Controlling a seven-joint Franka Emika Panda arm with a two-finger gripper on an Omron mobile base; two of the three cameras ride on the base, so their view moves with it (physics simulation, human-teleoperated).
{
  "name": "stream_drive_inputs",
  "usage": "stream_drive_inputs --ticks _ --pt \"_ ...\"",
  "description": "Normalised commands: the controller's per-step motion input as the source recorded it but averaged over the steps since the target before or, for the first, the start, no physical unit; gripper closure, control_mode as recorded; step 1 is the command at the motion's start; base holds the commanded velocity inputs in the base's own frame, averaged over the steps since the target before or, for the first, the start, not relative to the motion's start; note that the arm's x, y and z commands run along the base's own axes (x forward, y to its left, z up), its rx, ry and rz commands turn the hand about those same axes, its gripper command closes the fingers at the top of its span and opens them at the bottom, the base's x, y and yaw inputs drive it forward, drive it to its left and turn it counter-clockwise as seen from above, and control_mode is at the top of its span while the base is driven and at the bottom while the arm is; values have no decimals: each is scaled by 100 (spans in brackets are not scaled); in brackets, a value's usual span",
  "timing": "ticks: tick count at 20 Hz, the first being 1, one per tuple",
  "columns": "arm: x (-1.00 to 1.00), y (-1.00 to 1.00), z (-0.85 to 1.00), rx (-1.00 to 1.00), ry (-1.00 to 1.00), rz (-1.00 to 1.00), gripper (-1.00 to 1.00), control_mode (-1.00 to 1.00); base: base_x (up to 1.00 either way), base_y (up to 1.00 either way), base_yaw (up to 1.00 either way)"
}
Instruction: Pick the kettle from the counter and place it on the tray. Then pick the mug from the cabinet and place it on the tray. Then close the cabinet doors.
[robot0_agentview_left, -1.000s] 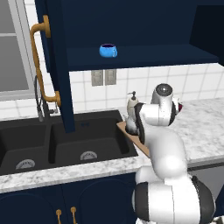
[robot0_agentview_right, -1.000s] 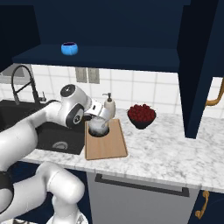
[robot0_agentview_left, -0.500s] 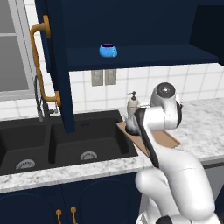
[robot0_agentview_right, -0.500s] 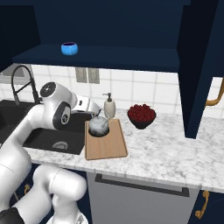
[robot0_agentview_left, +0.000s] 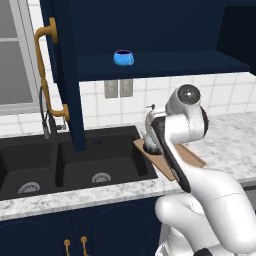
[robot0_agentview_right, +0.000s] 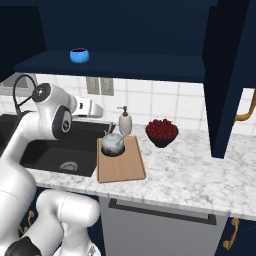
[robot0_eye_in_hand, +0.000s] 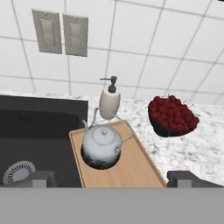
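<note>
The fingers (robot0_eye_in_hand: 113, 178) stood wide apart and empty, above the kettle (robot0_eye_in_hand: 102, 145). The kettle sat on the tray (robot0_eye_in_hand: 127, 168), at its end nearest the soap bottle (robot0_eye_in_hand: 109, 101). The mug (robot0_agentview_right: 79, 55) rested on the cabinet shelf (robot0_agentview_right: 125, 67), high above the tray.

Even, soft rendered light, sharp throughout, no glare; cabinet (robot0_agentview_right: 125, 30) interior falls into deep shadow.

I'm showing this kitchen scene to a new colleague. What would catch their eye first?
Probably the silvery kettle sitting at the back end of the wooden tray beside the black sink, with the open gripper above the sink and nothing in it. Then the bright blue mug alone on the shelf of the open navy cabinet.
</note>
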Motion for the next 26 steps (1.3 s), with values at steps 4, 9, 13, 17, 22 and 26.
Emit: stream_drive_inputs --ticks 4,9,13,17,22,26 --pt "0 17 67 8 0 7 -100 -100 0 0 0" --pt "0 12 57 12 0 16 -100 -100 0 0 0" --pt "3 7 50 3 -16 24 -100 -100 0 0 0" --pt "4 7 36 0 -32 25 -100 -100 0 0 0" --pt "26 15 41 1 -7 22 -100 -100 0 0 0" --pt "34 20 39 0 0 14 -100 -100 0 0 0"
